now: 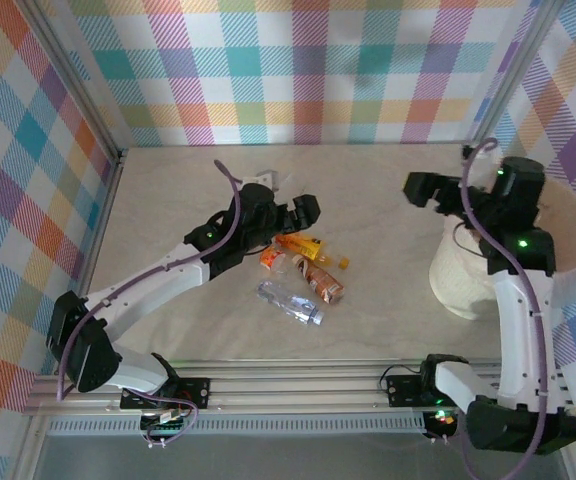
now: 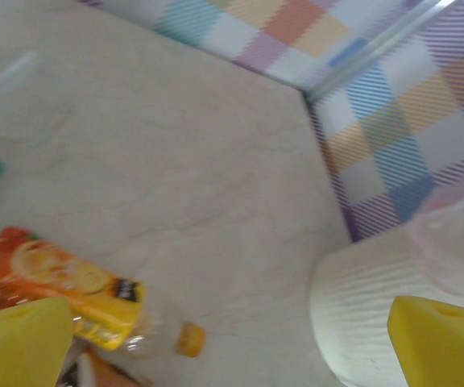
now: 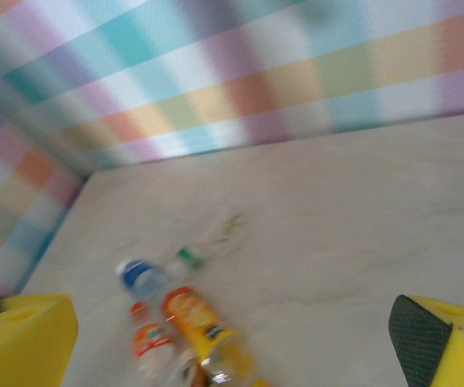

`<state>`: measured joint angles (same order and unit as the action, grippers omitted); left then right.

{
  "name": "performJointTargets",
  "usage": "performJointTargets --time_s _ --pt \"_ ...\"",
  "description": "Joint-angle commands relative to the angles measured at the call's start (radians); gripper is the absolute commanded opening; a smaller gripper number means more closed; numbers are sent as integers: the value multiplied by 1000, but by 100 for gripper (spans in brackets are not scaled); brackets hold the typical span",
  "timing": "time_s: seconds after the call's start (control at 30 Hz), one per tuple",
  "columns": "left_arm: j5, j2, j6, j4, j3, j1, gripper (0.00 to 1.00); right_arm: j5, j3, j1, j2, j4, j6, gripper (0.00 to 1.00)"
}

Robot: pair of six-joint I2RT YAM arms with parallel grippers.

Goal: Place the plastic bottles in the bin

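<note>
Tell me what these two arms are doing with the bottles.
Two robot arms are moving plastic bottles off the table and into the white bin on the right. The left gripper is open and empty, hovering well above the cluster of bottles lying mid-table. The right gripper is also open and empty, up beside the bin's rim. What is inside the bin cannot be made out.

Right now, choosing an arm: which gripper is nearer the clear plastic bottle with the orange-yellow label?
Left. The left gripper hovers well above that bottle; the right gripper is off to its right, beside the round white plastic bin.
</note>
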<state>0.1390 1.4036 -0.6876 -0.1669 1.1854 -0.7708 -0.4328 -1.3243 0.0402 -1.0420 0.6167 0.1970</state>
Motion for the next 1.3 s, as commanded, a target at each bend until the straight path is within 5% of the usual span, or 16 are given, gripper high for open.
performJointTargets --time_s 0.0,0.27,0.67,1.27 --pt "182 -61 -78 -102 -26 -8 100 -47 0 -103 -45 -63 -33 100" --pt "399 -156 -252 -334 -92 9 100 19 75 -325 -205 -126 -175 100" --pt "359 -205 -289 -365 -168 40 100 208 -36 -534 -605 -9 -507 100" --pt "340 -224 -297 -380 -205 60 100 452 -381 -641 -1103 103 -552 96"
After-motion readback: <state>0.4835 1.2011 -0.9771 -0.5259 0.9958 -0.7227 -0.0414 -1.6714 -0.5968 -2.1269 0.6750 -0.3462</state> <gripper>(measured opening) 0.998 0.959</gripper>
